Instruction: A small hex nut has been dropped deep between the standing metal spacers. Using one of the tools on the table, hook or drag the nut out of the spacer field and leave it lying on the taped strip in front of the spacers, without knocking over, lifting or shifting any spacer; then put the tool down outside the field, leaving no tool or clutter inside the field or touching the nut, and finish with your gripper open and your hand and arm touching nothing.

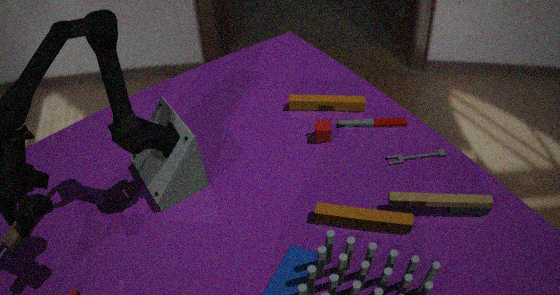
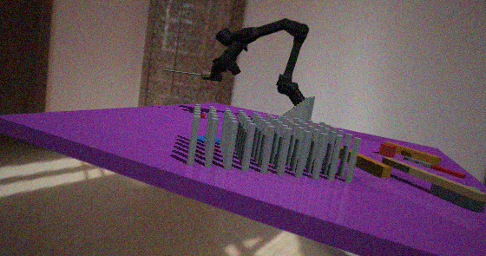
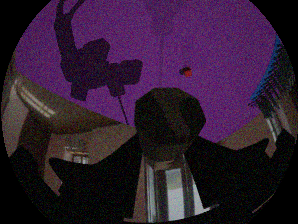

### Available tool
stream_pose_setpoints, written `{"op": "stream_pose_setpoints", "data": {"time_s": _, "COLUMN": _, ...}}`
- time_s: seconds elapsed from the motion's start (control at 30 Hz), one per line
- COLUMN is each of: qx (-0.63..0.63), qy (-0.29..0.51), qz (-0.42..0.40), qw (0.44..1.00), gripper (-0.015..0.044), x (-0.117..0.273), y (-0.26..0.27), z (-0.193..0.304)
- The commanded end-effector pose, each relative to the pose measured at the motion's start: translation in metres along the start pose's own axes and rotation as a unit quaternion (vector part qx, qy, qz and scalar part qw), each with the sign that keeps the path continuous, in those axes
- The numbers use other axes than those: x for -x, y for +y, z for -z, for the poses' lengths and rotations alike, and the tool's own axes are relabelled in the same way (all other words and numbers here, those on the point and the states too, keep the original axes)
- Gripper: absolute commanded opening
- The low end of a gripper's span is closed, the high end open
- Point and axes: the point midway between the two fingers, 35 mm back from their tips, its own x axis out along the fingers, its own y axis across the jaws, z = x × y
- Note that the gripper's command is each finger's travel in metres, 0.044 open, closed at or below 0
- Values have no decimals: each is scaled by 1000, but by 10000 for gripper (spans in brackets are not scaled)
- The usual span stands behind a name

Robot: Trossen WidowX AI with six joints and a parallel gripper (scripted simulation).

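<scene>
The claw [image 1: 19,225] [image 2: 213,75] [image 3: 161,135] is clenched around the tan handle of a thin-rodded tool [image 1: 10,235] [image 2: 206,75] [image 3: 170,120], held in the air above the tabletop [image 1: 240,179] [image 2: 130,131] [image 3: 165,55]; in the exterior view its rod points away from the spacers [image 1: 343,264] [image 2: 283,152]. The spacers stand upright in rows beside a blue strip [image 1: 287,263] [image 2: 202,139] [image 3: 273,56]. The nut cannot be made out in any view, so its place cannot be told. Beyond the spacers lie a tan bar [image 1: 440,199] [image 2: 417,172], two orange bars [image 1: 327,102] [image 1: 364,217] [image 2: 421,153] [image 2: 373,166], a red-handled tool [image 1: 390,122] [image 2: 449,171] and a fork-ended tool [image 1: 420,156]. A red block [image 1: 323,131] [image 2: 387,149] sits near the red-handled tool, and a small red object [image 1: 75,292] [image 2: 202,115] [image 3: 187,72] lies well apart from that block.
</scene>
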Motion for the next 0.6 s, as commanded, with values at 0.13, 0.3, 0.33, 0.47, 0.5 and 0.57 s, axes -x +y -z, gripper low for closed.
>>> {"op": "stream_pose_setpoints", "data": {"time_s": 0.13, "qx": -5, "qy": 12, "qz": -4, "qw": 1000, "gripper": 0, "x": 2, "y": 4, "z": 5}}
{"op": "stream_pose_setpoints", "data": {"time_s": 0.3, "qx": -5, "qy": 12, "qz": -4, "qw": 1000, "gripper": 0, "x": -3, "y": 4, "z": 4}}
{"op": "stream_pose_setpoints", "data": {"time_s": 0.33, "qx": -5, "qy": 12, "qz": -4, "qw": 1000, "gripper": 0, "x": -4, "y": 4, "z": 4}}
{"op": "stream_pose_setpoints", "data": {"time_s": 0.47, "qx": -5, "qy": 12, "qz": -4, "qw": 1000, "gripper": 0, "x": -8, "y": 4, "z": 3}}
{"op": "stream_pose_setpoints", "data": {"time_s": 0.5, "qx": -5, "qy": 12, "qz": -4, "qw": 1000, "gripper": 0, "x": -9, "y": 4, "z": 3}}
{"op": "stream_pose_setpoints", "data": {"time_s": 0.57, "qx": -5, "qy": 12, "qz": -4, "qw": 1000, "gripper": 0, "x": -11, "y": 4, "z": 2}}
